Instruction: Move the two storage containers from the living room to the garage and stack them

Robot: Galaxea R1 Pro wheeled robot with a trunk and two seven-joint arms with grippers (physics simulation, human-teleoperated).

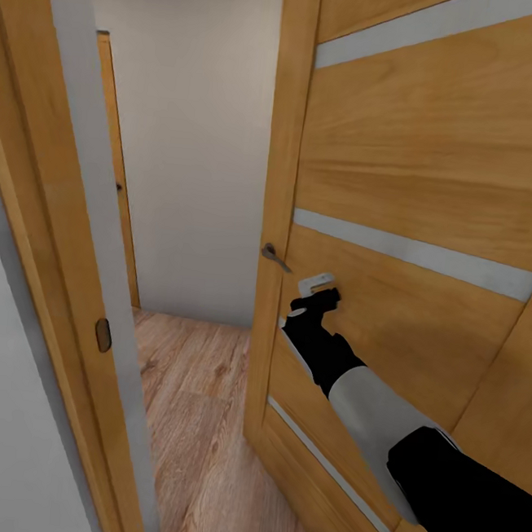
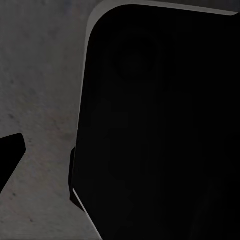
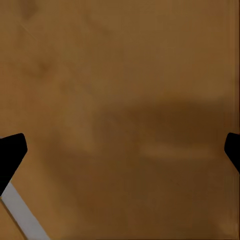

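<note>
My right gripper is pressed up close to the wooden door, just beside its metal handle near the door's free edge. In my right wrist view the two fingertips sit wide apart with nothing between them but door panel and a pale inlay strip. The door stands ajar; through the gap I see light plank flooring and a white wall. My left wrist view shows a dark body over mottled grey floor; I cannot tell that gripper's state.
</note>
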